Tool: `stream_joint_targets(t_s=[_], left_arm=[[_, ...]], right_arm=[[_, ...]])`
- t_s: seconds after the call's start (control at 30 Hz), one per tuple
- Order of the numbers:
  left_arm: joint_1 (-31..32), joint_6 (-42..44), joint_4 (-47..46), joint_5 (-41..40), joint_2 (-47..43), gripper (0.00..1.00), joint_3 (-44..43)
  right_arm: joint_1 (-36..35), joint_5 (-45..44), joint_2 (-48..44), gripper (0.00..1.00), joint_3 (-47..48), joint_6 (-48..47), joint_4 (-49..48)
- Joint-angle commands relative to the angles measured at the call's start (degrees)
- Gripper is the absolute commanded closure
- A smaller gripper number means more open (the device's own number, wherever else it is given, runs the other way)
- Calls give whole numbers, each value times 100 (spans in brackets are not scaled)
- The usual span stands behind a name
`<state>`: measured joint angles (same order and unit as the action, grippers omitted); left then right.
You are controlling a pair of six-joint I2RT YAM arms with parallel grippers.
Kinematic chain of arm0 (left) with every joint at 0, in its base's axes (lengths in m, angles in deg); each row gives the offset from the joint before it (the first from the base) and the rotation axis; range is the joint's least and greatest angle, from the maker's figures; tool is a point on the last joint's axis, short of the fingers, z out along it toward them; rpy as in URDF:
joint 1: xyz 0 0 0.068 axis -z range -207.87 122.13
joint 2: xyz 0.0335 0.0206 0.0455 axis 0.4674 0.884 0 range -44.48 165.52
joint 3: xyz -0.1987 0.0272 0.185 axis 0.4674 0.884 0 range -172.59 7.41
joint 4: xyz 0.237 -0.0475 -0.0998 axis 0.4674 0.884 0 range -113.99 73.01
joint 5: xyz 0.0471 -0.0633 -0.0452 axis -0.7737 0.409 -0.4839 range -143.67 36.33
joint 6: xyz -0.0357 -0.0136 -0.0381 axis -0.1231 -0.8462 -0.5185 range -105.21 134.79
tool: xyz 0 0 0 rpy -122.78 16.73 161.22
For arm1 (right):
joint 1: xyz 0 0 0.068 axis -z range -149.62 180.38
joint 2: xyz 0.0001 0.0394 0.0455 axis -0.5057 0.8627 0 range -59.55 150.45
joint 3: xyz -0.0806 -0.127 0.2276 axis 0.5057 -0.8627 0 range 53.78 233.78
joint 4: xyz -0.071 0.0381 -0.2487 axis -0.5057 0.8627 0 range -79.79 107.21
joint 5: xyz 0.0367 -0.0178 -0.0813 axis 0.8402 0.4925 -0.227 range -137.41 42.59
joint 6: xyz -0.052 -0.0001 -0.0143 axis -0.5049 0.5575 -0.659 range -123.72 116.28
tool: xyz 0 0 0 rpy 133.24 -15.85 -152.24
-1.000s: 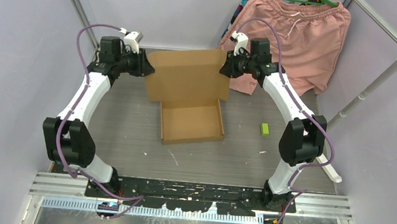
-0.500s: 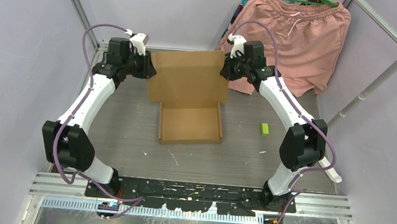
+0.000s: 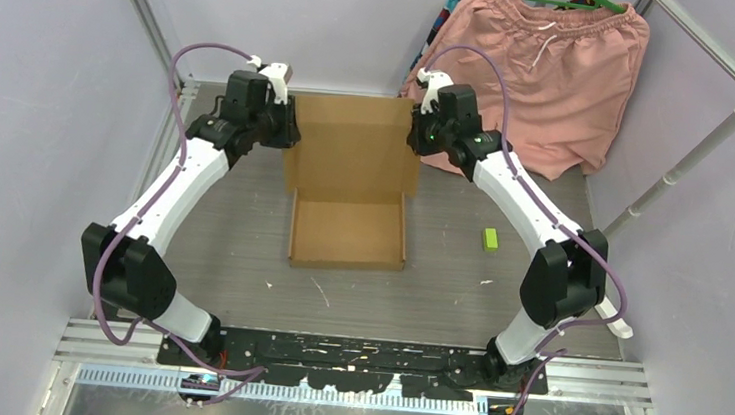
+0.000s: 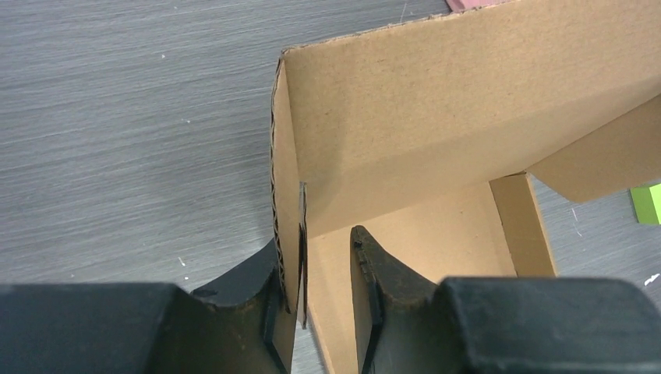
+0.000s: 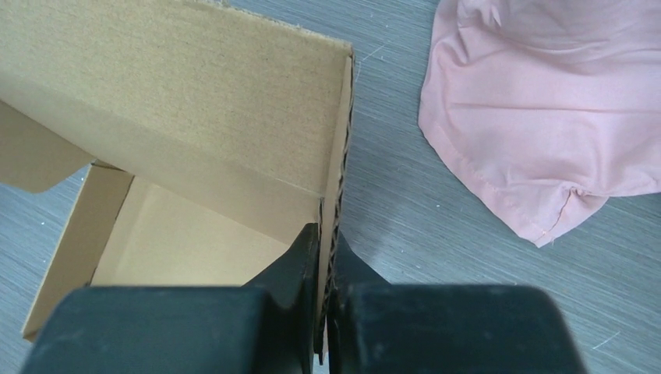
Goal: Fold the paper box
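The paper box (image 3: pixel 346 234) lies mid-table as a shallow brown tray with its lid panel (image 3: pixel 354 146) raised at the far side. My left gripper (image 3: pixel 287 128) is at the lid's left edge. In the left wrist view the left gripper (image 4: pixel 316 241) straddles the folded-up side flap (image 4: pixel 287 195): the flap rests against the left finger and a gap separates it from the right finger (image 4: pixel 372 269), so the jaws stand open. My right gripper (image 3: pixel 417 132) is at the lid's right edge. In the right wrist view the right gripper (image 5: pixel 326 234) is shut on the other side flap (image 5: pixel 337 148).
Pink shorts (image 3: pixel 566 74) hang on a green hanger at the back right, close behind the right gripper. A small green block (image 3: pixel 489 239) lies right of the box. A white rack pole (image 3: pixel 700 146) slants along the right side.
The left gripper has moved inward with the lid's left side, and the lid's side flaps have turned up, so the lid looks narrower. The right gripper has closed on its flap.
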<state>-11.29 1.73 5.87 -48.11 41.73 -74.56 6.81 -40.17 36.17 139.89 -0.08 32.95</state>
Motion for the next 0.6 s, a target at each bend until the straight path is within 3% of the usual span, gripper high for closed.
stream_joint_targets(t_s=[0.0, 0.57], left_arm=[[264, -348, -52, -433, -95, 70, -333], [560, -847, -431, -1232, -308, 70, -66]], right_arm=[[-261, -416, -371, 95, -21, 329, -468], [-669, -1882, -489, 97, -65, 838, -616]])
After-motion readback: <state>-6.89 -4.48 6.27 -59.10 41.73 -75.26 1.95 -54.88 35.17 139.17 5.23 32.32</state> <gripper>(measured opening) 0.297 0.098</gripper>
